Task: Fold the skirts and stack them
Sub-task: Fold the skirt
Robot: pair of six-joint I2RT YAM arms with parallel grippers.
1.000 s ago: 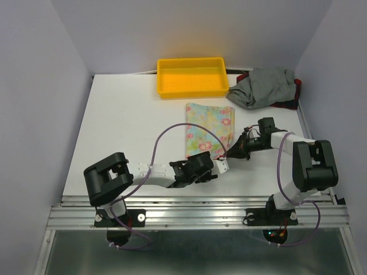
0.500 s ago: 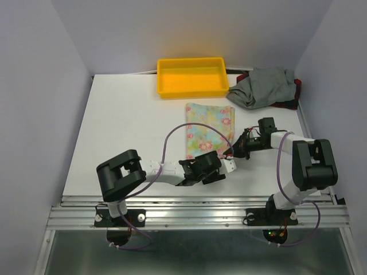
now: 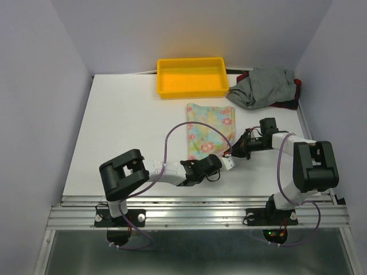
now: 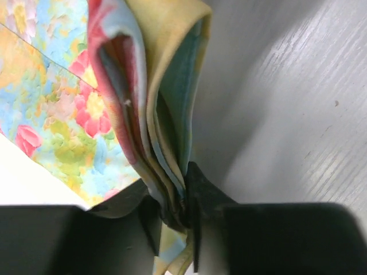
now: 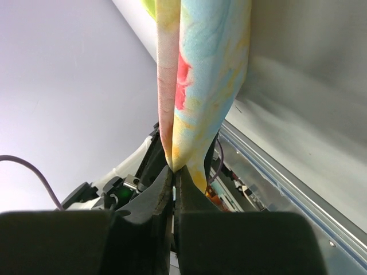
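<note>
Pastel cloth, pale yellow with pink flowers and light blue patches, makes up the floral skirt [image 3: 207,127]. It lies folded into a long rectangle near the middle of the white table [image 3: 126,126], a little in front of the yellow plastic tray [image 3: 189,91]. Most of it rests flat, but its near right corner is raised off the table, and both arms hold it there.

The left end effector [image 3: 228,163] reaches in low from the left. In its wrist view the two dark fingers [image 4: 198,200] pinch a thick bunch of several folded layers of the floral cloth. The fabric fans out above the pinch and a small tip pokes out below it.

The right end effector [image 3: 234,151] comes in from the right, just beside the left one at the same corner. In its wrist view the fingers are pressed together on a thin edge of the floral skirt, which stretches away from them in two flat layers.

The grey skirt [image 3: 262,86] sits crumpled in a heap at the far right corner of the table, just beside the tray's right end. The plaid skirt [image 3: 297,94] lies under that heap, with only red-and-black slivers showing at its edges.
</note>
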